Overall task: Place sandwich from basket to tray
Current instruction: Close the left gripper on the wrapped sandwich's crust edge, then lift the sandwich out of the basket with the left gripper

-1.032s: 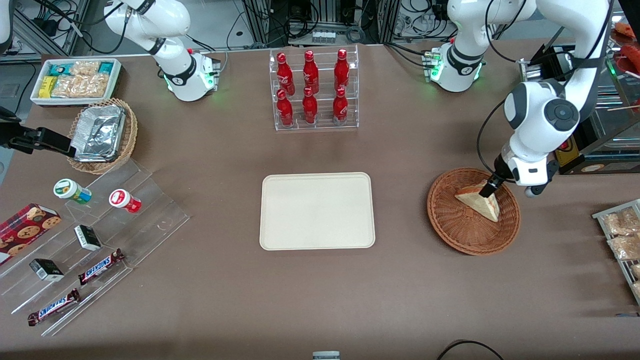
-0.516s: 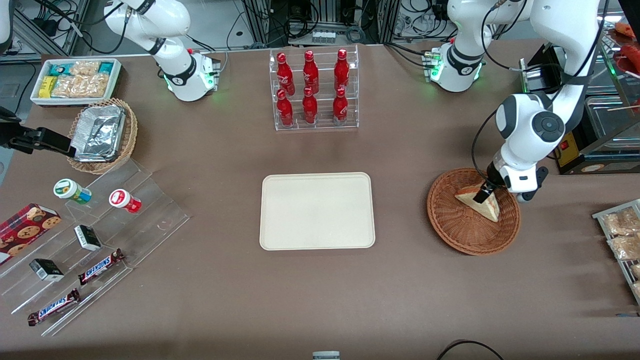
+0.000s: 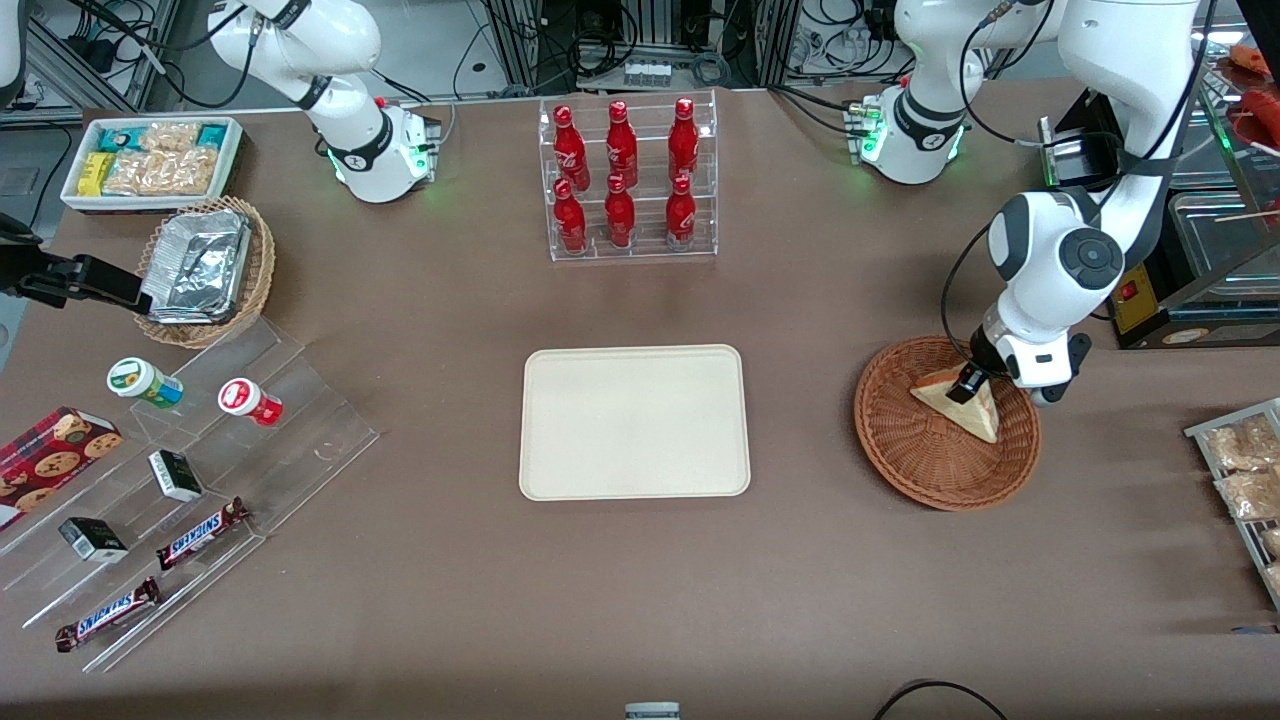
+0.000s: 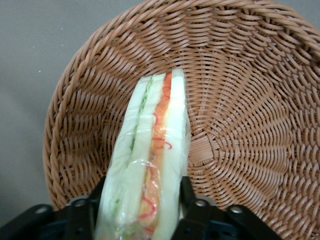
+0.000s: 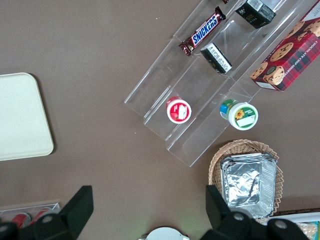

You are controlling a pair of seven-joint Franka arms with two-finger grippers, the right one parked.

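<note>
Wicker basket (image 3: 930, 455) holds the sandwich (image 4: 150, 160), the gripper (image 3: 972, 385) clamped on its 2 faces, tray (image 3: 634, 421) bare

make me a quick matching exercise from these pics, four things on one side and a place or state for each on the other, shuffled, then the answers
Things:
1. sandwich
2. tray
3. gripper
4. red bottles

Places or states:
A. standing in a clear tiered rack
B. lying bare on the table, nothing on it
C. down in the basket, fingers on either side of the wedge
D. resting in the reddish-brown woven bowl, wrapped in clear film

Pairs: 1-D, 2-B, 3-C, 4-A
</note>
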